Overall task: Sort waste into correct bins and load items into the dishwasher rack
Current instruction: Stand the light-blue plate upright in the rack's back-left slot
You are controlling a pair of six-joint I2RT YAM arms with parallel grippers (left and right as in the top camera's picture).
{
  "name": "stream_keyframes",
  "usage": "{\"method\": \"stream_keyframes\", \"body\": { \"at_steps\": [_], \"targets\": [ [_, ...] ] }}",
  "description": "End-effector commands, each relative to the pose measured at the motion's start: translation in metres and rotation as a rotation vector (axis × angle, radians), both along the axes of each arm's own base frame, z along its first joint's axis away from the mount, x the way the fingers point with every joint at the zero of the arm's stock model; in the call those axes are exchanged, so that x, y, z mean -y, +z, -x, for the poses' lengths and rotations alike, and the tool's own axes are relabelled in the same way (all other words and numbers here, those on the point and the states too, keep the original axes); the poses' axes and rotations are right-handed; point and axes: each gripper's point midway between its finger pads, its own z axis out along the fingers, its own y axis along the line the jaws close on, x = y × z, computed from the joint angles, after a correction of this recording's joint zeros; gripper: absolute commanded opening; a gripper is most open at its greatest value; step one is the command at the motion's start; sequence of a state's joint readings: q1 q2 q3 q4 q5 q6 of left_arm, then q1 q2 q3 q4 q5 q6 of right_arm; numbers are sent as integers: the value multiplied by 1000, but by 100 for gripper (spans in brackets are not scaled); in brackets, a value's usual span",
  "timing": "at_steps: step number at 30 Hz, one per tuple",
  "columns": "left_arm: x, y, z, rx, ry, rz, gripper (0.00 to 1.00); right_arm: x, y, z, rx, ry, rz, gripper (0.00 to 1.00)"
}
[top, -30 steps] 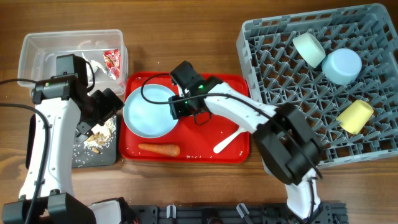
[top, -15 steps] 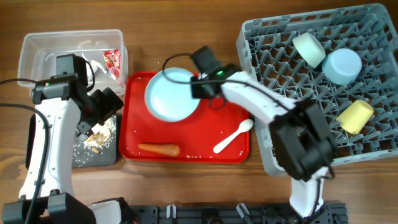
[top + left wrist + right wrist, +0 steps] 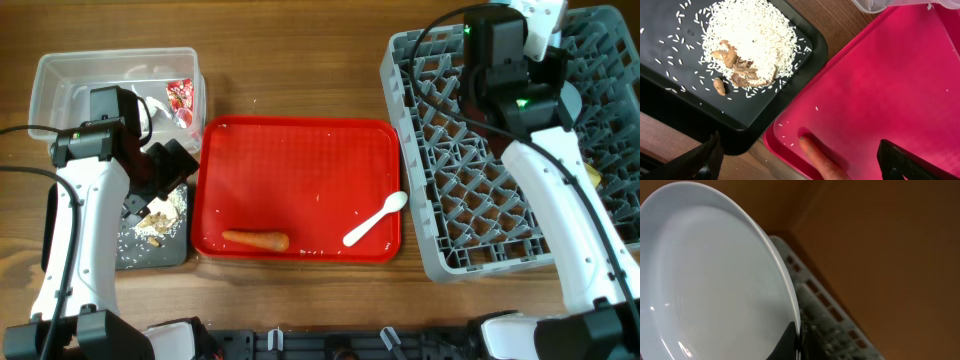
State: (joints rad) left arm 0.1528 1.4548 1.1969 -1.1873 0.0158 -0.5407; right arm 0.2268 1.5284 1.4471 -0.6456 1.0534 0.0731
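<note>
My right gripper (image 3: 528,28) is high above the back of the grey dishwasher rack (image 3: 470,190), shut on the rim of the light blue plate (image 3: 715,280), which shows edge-on from overhead. In the right wrist view the fingertips (image 3: 790,340) pinch the plate's edge, with the rack (image 3: 815,307) blurred behind. My left gripper (image 3: 805,167) hangs open over the black tray's (image 3: 670,90) corner and the red tray (image 3: 890,85), holding nothing. An orange carrot (image 3: 821,159) lies between its fingers, below them. Rice and brown food scraps (image 3: 742,67) lie on the black tray.
On the red tray (image 3: 300,160) lie the carrot (image 3: 255,240) and a white spoon (image 3: 375,218). The clear tub (image 3: 60,85) at the back left holds a white napkin and a red-and-white wrapper (image 3: 181,96). My right arm hides much of the rack's right side.
My right gripper has lifted the plate off the red tray and carried it up and right over the rack. The left arm has stayed still.
</note>
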Motion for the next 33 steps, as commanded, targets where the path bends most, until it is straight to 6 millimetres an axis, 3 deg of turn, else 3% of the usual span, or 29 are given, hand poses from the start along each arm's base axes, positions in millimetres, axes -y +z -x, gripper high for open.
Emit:
{"method": "stream_keyframes", "body": {
  "at_steps": [1, 10, 19, 21, 25, 26, 27, 28, 29, 32, 33],
  "targets": [
    [-2, 5, 0, 21, 23, -7, 100, 14, -10, 1, -57, -86, 93, 4],
    [-2, 5, -1, 25, 23, -7, 100, 8, -88, -20, -235, -59, 87, 4],
    [-3, 6, -1, 28, 24, -8, 100, -1, -107, -17, -251, -43, 9, 4],
    [-3, 6, -1, 28, 24, -8, 100, -12, -110, -18, -257, -11, -6, 4],
    [-3, 6, -1, 28, 24, -8, 100, -69, -141, -16, -375, 188, -147, 8],
    [-3, 6, -1, 28, 24, -8, 100, -79, -147, -14, -398, 221, -176, 13],
    [-3, 5, -1, 28, 23, -8, 100, -91, -154, -10, -433, 262, -210, 40],
    [-3, 5, -1, 28, 23, -8, 100, -95, -157, -8, -447, 275, -227, 59],
    [-3, 5, -1, 28, 23, -8, 100, -96, -159, -5, -463, 284, -242, 70],
    [-3, 5, -1, 28, 23, -8, 100, -100, -156, 3, -485, 307, -280, 86],
    [-3, 5, -1, 28, 23, -8, 100, -106, -148, 8, -477, 341, -324, 100]
  ]
}}
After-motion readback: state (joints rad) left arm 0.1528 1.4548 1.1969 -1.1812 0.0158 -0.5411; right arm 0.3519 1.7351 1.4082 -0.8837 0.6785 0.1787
